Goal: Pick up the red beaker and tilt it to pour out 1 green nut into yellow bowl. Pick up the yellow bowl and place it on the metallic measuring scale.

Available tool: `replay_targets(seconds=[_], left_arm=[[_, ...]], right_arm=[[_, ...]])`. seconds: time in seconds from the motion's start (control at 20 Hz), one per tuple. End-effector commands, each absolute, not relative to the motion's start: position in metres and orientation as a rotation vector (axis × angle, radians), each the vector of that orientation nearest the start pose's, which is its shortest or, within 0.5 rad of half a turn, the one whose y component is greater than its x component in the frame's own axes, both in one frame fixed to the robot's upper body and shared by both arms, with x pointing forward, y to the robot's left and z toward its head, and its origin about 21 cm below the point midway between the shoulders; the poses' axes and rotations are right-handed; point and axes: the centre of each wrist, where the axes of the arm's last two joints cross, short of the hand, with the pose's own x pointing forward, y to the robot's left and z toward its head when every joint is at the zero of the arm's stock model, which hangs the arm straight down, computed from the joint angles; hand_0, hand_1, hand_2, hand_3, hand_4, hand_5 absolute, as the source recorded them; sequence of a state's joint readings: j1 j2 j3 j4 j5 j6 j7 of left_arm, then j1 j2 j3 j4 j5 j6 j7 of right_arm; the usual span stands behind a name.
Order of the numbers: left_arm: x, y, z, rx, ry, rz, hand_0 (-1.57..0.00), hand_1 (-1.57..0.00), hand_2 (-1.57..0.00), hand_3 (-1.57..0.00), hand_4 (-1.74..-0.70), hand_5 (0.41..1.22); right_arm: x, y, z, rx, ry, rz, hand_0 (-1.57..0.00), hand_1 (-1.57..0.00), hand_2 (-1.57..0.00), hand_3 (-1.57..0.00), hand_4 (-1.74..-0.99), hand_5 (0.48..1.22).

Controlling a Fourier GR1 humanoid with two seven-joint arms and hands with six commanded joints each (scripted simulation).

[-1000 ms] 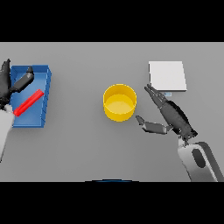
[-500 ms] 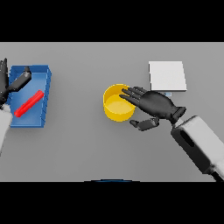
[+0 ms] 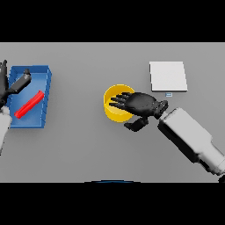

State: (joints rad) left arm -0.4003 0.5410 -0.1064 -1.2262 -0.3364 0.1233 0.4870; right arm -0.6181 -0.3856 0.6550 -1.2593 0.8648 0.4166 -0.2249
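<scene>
Yellow bowl [image 3: 115, 110] sits mid-worktop [image 3: 88, 149]; right hand [image 3: 141, 104] lies over its right rim, fingers spread flat, thumb below. Measuring scale [image 3: 168, 76] well apart, upper right. Red beaker [image 3: 29, 104] lies in blue tray [image 3: 44, 94] at left; left hand [image 3: 13, 87] beside it, fingers relaxed.

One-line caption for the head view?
Right hand spread over the yellow bowl; left hand at the blue tray.
</scene>
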Motion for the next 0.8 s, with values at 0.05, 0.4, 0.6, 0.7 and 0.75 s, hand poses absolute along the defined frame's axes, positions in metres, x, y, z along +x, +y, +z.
replay_targets(seconds=[0.05,0.4,0.6,0.7,0.75], left_arm=[[0.343,0.328,0.079,0.849,-1.116,-0.441,0.0,0.0,0.0,0.0,-0.74,0.699],[0.343,0.332,0.078,0.849,-1.11,-0.433,0.0,0.0,0.0,0.0,-0.74,0.699],[0.344,0.334,0.077,0.849,-1.105,-0.435,0.0,0.0,0.0,0.0,-0.74,0.697],[0.344,0.337,0.075,0.847,-1.103,-0.429,0.0,0.0,0.0,0.0,-0.75,0.7],[0.342,0.337,0.075,0.846,-1.103,-0.431,0.0,0.0,0.0,0.0,-0.75,0.701]], right_arm=[[0.343,-0.136,0.061,-0.337,-1.308,2.104,0.0,0.0,0.0,0.0,-1.25,0.733],[0.356,-0.124,0.053,-0.356,-1.211,2.164,0.0,0.0,0.0,0.0,-1.265,0.74],[0.358,-0.118,0.049,-0.338,-1.144,2.157,0.0,0.0,-0.01,-0.05,-1.285,0.753],[0.358,-0.12,0.046,-0.323,-1.104,2.137,0.0,-0.01,-0.04,-0.1,-1.293,0.776],[0.359,-0.121,0.046,-0.323,-1.092,2.132,-0.03,-0.04,-0.07,-0.14,-1.302,0.805]])
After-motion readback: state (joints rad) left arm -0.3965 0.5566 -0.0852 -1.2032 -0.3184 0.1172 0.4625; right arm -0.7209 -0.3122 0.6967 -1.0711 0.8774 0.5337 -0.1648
